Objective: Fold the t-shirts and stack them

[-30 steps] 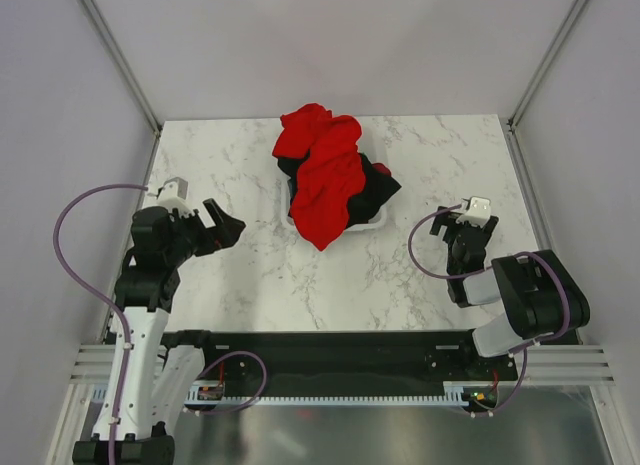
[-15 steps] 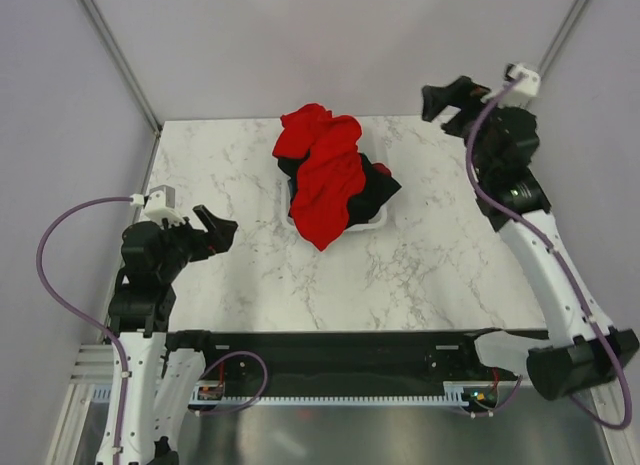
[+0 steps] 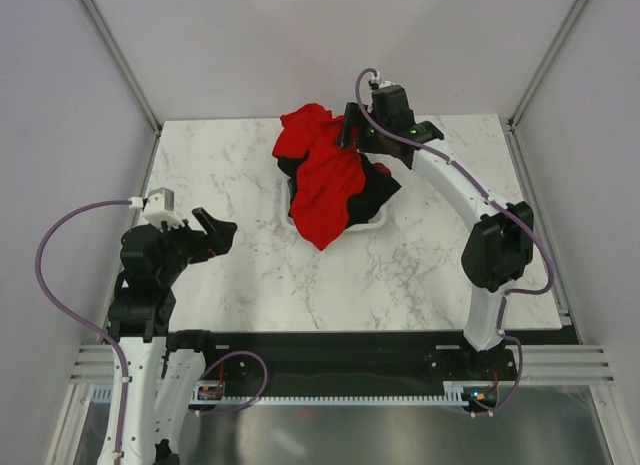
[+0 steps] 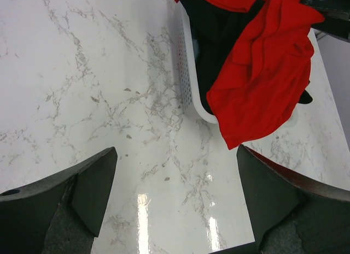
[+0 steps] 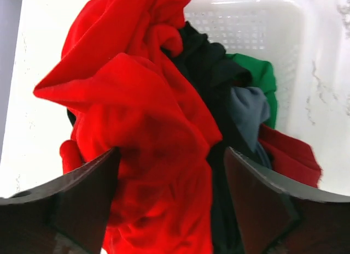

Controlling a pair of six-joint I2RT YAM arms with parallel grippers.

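A bright red t-shirt (image 3: 325, 180) lies crumpled on top of black t-shirts (image 3: 378, 185) heaped in a white tub (image 3: 372, 223) at the table's middle back. The red t-shirt (image 5: 136, 101) hangs over the tub's near rim. My right gripper (image 3: 350, 133) hovers over the far end of the pile. It is open, its jaws wide on either side of the red cloth (image 5: 170, 199); contact cannot be told. My left gripper (image 3: 225, 232) is open above bare marble left of the tub (image 4: 188, 84), with nothing between its fingers (image 4: 175, 194).
Green (image 5: 263, 79) and grey (image 5: 246, 112) cloth also lie in the tub (image 5: 257, 24) beside a black shirt (image 5: 208, 68). White marble table (image 3: 420, 265) spreads around the tub. Frame posts and grey walls close in the table's back and sides.
My right arm has swung from the near right, up past the back right corner, to above the pile's far end. The left gripper has barely moved and stays open.
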